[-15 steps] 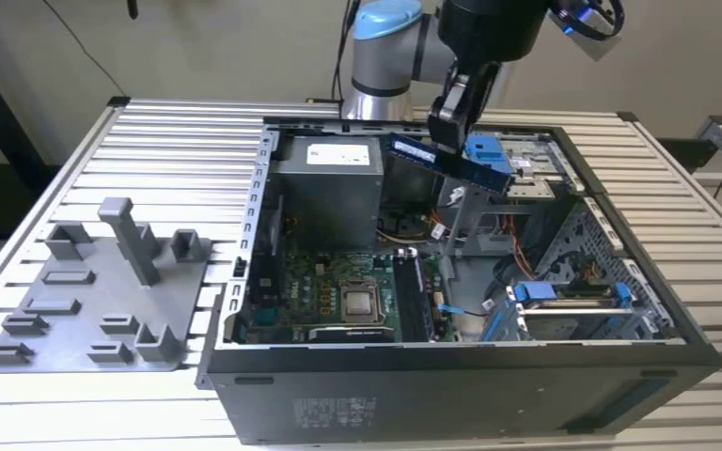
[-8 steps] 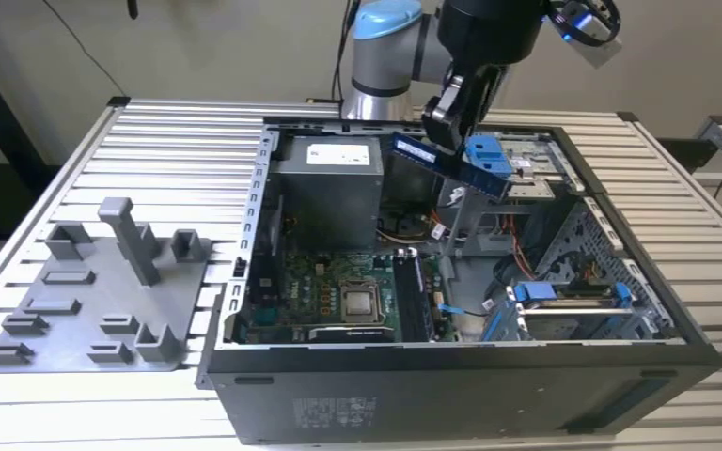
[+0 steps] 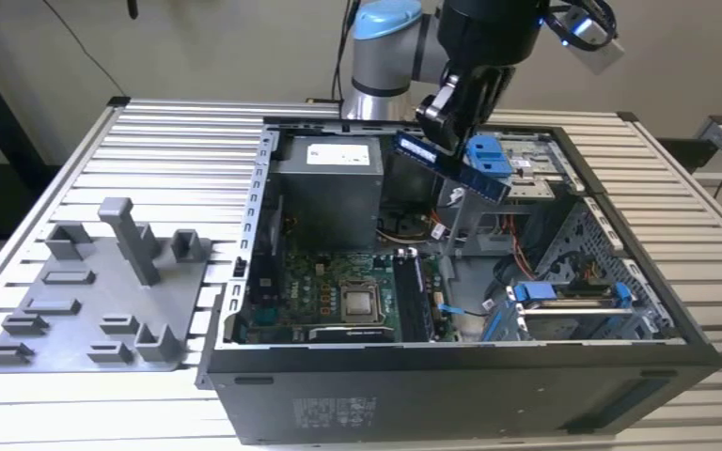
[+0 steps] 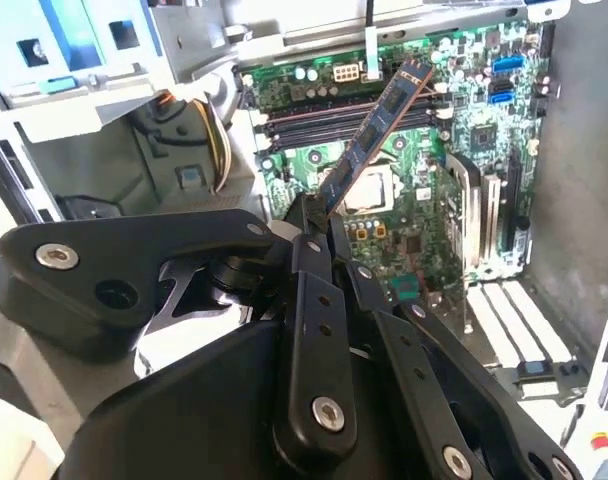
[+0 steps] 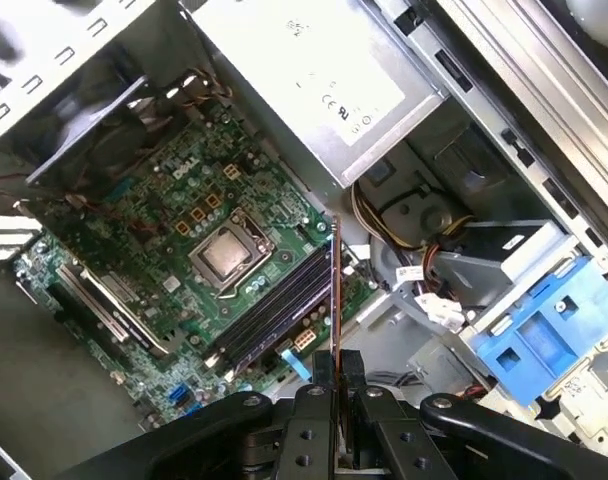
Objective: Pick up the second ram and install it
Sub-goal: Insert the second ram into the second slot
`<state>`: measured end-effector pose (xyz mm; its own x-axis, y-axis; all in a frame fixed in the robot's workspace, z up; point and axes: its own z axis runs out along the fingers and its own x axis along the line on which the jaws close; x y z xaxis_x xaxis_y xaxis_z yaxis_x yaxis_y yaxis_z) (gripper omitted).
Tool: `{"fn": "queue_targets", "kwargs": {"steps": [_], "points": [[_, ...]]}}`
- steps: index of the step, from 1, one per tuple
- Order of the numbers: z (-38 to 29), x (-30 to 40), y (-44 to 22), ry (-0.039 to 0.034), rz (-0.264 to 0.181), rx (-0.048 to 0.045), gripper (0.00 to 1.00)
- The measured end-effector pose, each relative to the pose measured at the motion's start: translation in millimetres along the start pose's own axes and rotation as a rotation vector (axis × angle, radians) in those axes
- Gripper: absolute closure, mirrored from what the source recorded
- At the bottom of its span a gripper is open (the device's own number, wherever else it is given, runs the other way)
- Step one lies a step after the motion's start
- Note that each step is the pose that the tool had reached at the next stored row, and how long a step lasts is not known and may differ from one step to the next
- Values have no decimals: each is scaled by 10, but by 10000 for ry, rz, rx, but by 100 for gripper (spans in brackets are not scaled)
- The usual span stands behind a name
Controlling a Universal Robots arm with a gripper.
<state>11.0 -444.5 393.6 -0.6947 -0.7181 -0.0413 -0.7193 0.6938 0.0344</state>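
Claw (image 4: 319, 213) clamped on second ram (image 4: 380, 128), stick tilted, hanging above motherboard (image 4: 424, 230)

The arm (image 3: 371, 80) is a silver-grey tube with a pale blue joint cap (image 3: 386, 19) and a black wrist housing (image 3: 493, 28). The claw (image 4: 319, 215) has matte black linkage bars (image 4: 314, 330) pinned with round silver screws (image 4: 57, 256).

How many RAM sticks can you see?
1 for sure: the second ram, held tilted in the gripper above the open case. Others may sit hidden in the slots.
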Motion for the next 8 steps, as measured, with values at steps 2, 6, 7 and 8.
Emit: {"fn": "queue_targets", "kwargs": {"steps": [2, 6, 7, 8], "points": [[2, 0, 0, -9, 260, 11, 86], [5, 2, 2, -24, 713, 30, 86], [7, 2, 2, -29, 829, 34, 86], [10, 3, 3, -33, 943, 39, 86]]}}
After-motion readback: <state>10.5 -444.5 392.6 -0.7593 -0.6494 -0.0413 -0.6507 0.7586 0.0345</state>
